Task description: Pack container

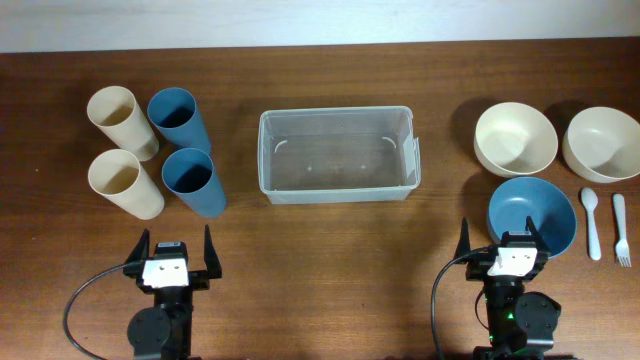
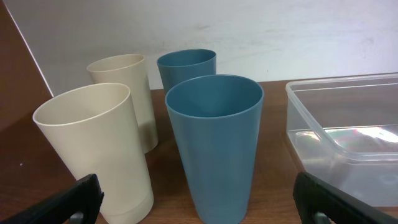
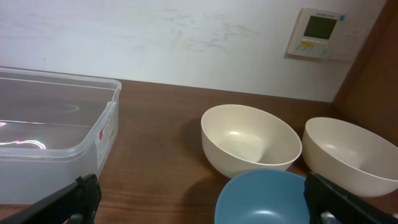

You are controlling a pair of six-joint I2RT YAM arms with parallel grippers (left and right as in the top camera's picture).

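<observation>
— When you look down from overhead, where does the container [image 1: 337,112] sit?

— Near the middle of the wooden tabletop [image 1: 330,260], long side running left to right, open top up, nothing inside it. Left of it stand two cream cups [image 1: 122,120] [image 1: 125,183] and two blue cups [image 1: 178,118] [image 1: 193,182], all upright in a square cluster, with the blue pair on the container's side. On its right, two cream bowls [image 1: 515,138] [image 1: 601,142] sit side by side. A blue bowl [image 1: 532,215] lies nearer the robot, and a white spoon [image 1: 591,222] and white fork [image 1: 621,228] lie to its right.

— And the arms?

— Both are at the near edge. The left gripper [image 1: 176,238] has its jaws spread wide and holds nothing. The right gripper [image 1: 498,232] is just as wide and empty. One of its fingers overlaps the blue bowl's near rim, and I cannot tell if they touch.

— What does the left wrist camera give?

— Dark fingertips [image 2: 74,199] in the two bottom corners, far apart, with tabletop and two cup bases between them. A blue cup fills the centre and a cream cup stands to its left, with the other two cups behind. A corner of the container shows at the right.

— And the right wrist?

— Fingertips [image 3: 68,199] again in the bottom corners, spread wide with nothing held. The container's end is on the left, both cream bowls lie ahead, and the blue bowl's rim is low in the frame. A wall controller [image 3: 319,32] hangs behind.
</observation>
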